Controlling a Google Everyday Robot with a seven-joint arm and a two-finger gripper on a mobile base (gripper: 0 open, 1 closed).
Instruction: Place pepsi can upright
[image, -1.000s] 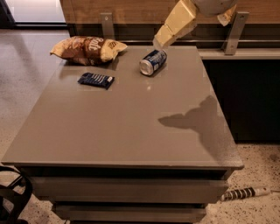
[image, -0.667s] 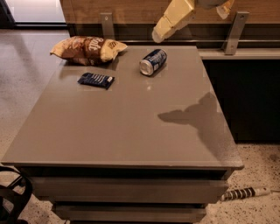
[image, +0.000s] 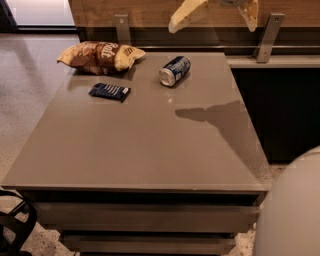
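Note:
The pepsi can (image: 174, 70) lies on its side at the far middle of the grey table (image: 140, 145), its silver end facing the front left. My gripper (image: 216, 16) hangs at the top edge of the view, above and behind the can and apart from it. Its two cream fingers (image: 186, 14) are spread wide with nothing between them. The gripper's shadow falls on the table to the right of the can.
A flat dark blue snack packet (image: 109, 91) lies left of the can. A brown chip bag (image: 100, 56) sits at the far left corner. A wooden wall with metal brackets (image: 268, 36) runs behind the table. A rounded grey robot part (image: 295, 210) fills the lower right.
The gripper has moved back towards the top edge of the view, away from the can. The can has not moved. A grey rounded part has come into view at the lower right.

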